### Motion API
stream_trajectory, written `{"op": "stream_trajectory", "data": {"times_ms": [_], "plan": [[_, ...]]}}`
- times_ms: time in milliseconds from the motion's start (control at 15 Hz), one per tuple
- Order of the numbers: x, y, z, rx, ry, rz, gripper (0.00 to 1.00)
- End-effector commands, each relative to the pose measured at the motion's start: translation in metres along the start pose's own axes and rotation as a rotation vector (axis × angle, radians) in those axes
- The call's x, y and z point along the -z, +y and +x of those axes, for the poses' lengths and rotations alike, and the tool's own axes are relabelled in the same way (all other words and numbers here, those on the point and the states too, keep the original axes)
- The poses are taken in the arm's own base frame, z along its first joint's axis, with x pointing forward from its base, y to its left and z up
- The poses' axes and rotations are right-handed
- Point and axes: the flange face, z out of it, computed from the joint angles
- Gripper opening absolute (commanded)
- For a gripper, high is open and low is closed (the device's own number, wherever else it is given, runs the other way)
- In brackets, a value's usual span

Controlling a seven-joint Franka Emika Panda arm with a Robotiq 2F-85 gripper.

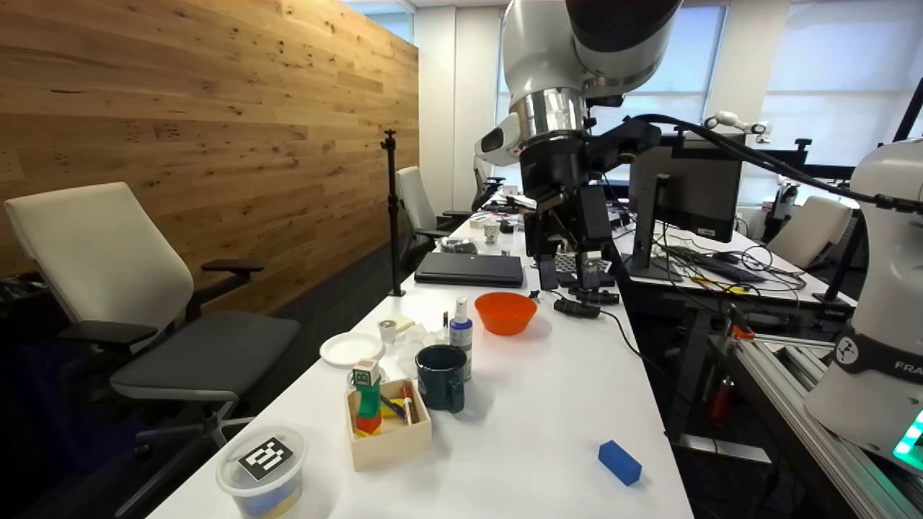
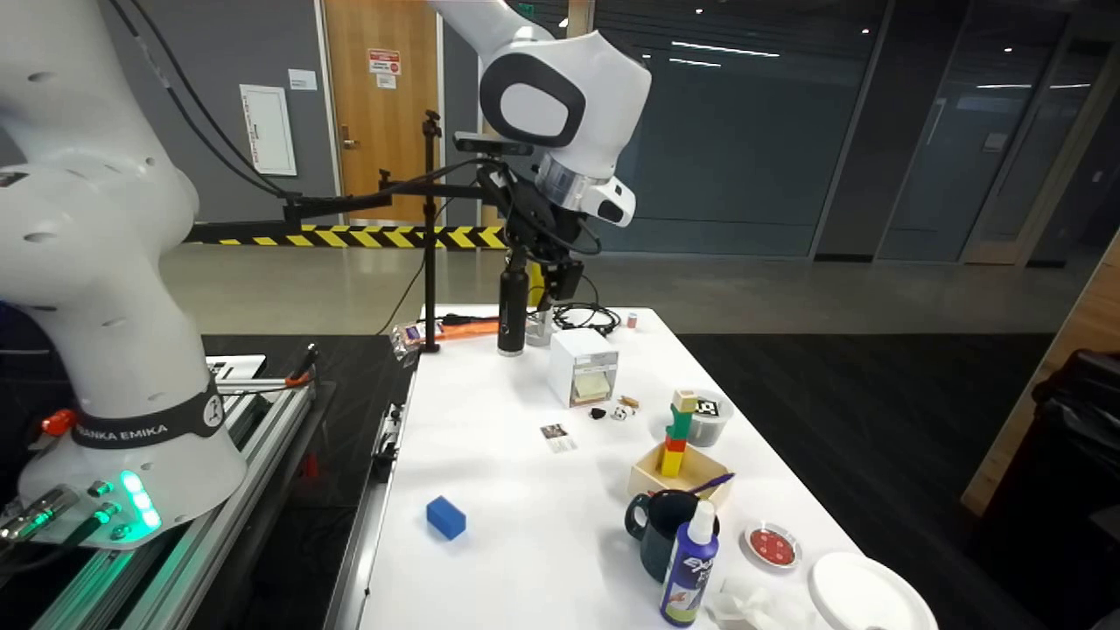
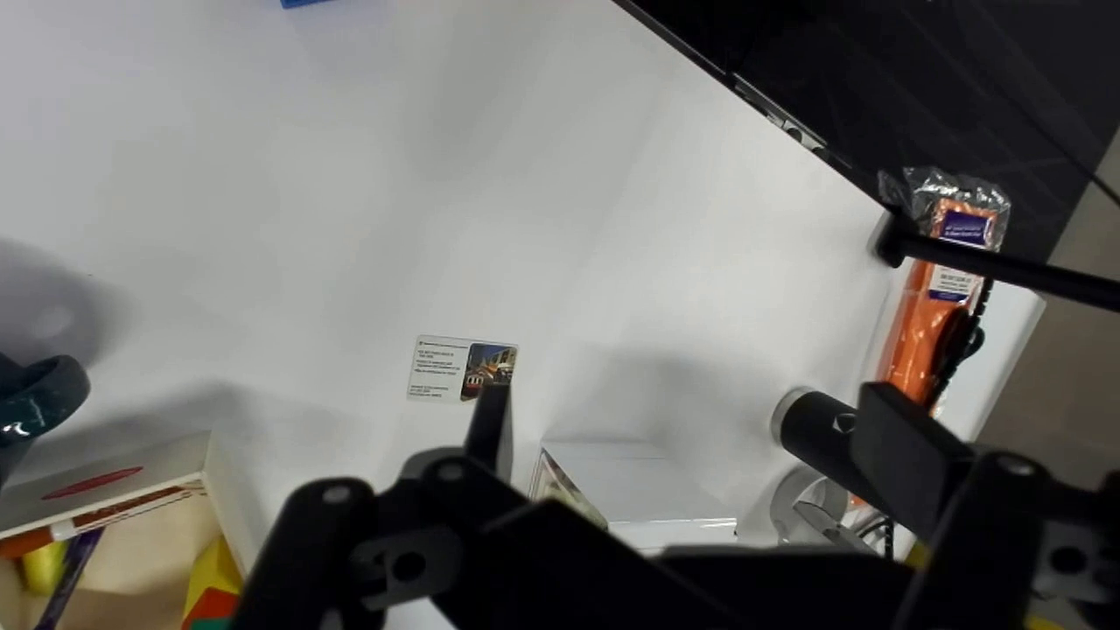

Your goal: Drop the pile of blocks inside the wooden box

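The pile of blocks stands as an upright stack in both exterior views [image 1: 368, 400] [image 2: 677, 427]: yellow at the bottom, then red, green and a pale lettered block on top. It stands inside the pale wooden box, whose walls show in both exterior views [image 1: 395, 445] [image 2: 646, 479]. A pen and a marker also lie in the box. In the wrist view the box [image 3: 229, 490] and part of the stack [image 3: 210, 605] are at the lower left, cut off by the edge. My gripper [image 3: 691, 424] is open, with nothing between its fingers. It is high above the table [image 1: 569, 272], apart from the box.
A dark mug [image 1: 441, 378] and a spray bottle [image 2: 691, 564] stand beside the box. A lidded tub [image 1: 263, 468] is close by. A blue block [image 2: 446, 517], an orange bowl [image 1: 505, 313], a white box [image 2: 582, 363] and a black bottle [image 2: 512, 311] stand on the table.
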Motion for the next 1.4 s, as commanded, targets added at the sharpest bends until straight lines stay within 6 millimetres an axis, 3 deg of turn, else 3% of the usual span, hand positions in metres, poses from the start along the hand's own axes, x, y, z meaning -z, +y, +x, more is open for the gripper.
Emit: {"op": "stream_trajectory", "data": {"times_ms": [0,333,400,667,733,1333], "plan": [[-0.015,-0.010,0.010,-0.021,0.022,0.035,1.00],[-0.031,-0.020,0.031,-0.081,0.039,0.068,1.00],[-0.028,-0.017,0.020,-0.039,0.017,0.045,1.00],[-0.034,-0.018,0.026,-0.055,0.015,0.047,1.00],[-0.036,-0.022,0.019,-0.092,0.020,0.061,1.00],[-0.057,0.005,0.075,-0.154,0.111,0.006,1.00]]}}
